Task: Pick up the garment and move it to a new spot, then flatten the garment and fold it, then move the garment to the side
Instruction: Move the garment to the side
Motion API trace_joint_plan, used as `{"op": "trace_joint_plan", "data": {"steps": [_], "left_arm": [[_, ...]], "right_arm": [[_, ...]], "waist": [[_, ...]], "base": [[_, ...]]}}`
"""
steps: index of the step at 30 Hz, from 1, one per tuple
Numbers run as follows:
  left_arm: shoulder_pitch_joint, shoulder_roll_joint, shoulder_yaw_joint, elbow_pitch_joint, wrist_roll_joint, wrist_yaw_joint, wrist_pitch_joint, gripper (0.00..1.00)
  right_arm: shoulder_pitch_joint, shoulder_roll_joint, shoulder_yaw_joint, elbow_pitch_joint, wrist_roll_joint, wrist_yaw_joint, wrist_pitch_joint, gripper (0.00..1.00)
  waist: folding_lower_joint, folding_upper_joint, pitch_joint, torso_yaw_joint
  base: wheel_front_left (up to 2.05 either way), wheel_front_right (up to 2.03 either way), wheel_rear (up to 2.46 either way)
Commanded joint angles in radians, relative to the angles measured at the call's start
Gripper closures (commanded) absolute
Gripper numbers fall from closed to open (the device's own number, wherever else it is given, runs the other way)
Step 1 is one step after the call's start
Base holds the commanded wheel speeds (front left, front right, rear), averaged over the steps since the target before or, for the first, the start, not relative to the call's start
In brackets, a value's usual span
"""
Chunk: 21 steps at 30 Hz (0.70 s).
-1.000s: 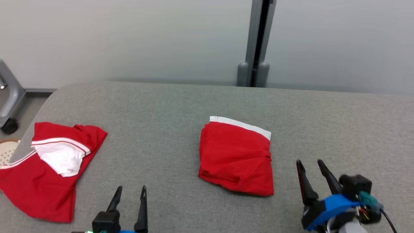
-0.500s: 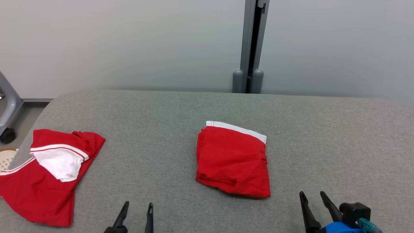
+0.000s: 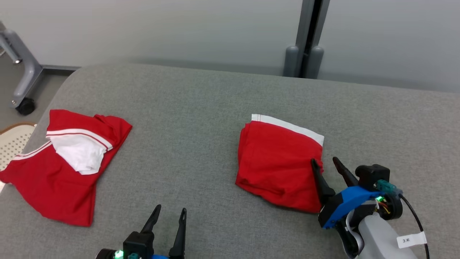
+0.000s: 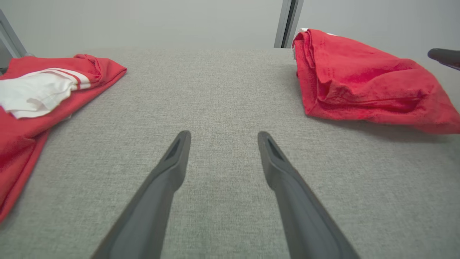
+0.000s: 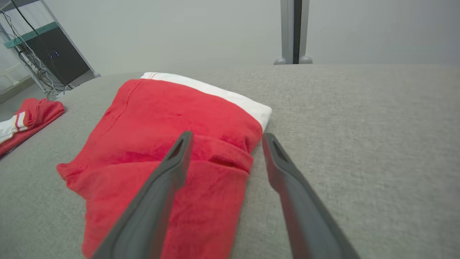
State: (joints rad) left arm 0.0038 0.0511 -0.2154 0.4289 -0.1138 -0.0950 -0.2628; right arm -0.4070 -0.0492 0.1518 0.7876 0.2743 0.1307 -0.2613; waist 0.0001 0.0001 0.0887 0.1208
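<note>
Grey padded surface (image 3: 201, 100) spans the head view, with a pale wall behind. Far left, off the surface, stands a wheeled frame (image 3: 21, 72). Next is a loose garment (image 3: 54, 180), red with white trim, lying unfolded at the left edge. Left gripper (image 3: 171, 208) sits at the near edge over bare fabric, fingers parted with nothing between them, well apart from both garments. Centre-right lies the folded garment (image 3: 276, 162), a compact red packet with its white band (image 3: 287, 126) along the far edge and its long axis running near to far on a slight slant. Right gripper (image 3: 323, 159) is at that packet's right edge, jaws apart and empty. The right wrist view shows one finger above red cloth and the other above bare surface, so the edge lies between them; contact cannot be confirmed. Assessment: folding appears complete, the sideways move is not yet done, and the right arm is plainly nearer
</note>
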Motion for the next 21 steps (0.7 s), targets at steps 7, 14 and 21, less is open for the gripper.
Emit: {"op": "trace_joint_plan", "data": {"steps": [7, 14, 21], "left_arm": [[-0.065, 0.000, -0.012, 0.004, -0.002, -0.008, -0.003, 0.00], [-0.081, 0.000, -0.011, -0.013, 0.006, -0.010, -0.003, 0.00], [-0.094, -0.001, -0.046, -0.056, 0.001, -0.018, -0.003, 0.00]], "right_arm": [[-0.127, -0.005, -0.064, 0.239, -0.030, 0.000, 0.007, 0.02], [-0.147, -0.002, -0.084, 0.346, -0.017, -0.001, 0.004, 1.00], [-0.104, -0.006, -0.086, 0.208, -0.043, -0.001, -0.002, 1.00]], "waist": [[-0.0001, -0.0001, 0.092, 0.094], [-0.0001, -0.0001, 0.104, 0.079], [-0.0001, -0.0001, 0.072, -0.082]], "base": [[0.00, 0.00, 0.00], [0.00, 0.00, 0.00], [0.00, 0.00, 0.00]]}}
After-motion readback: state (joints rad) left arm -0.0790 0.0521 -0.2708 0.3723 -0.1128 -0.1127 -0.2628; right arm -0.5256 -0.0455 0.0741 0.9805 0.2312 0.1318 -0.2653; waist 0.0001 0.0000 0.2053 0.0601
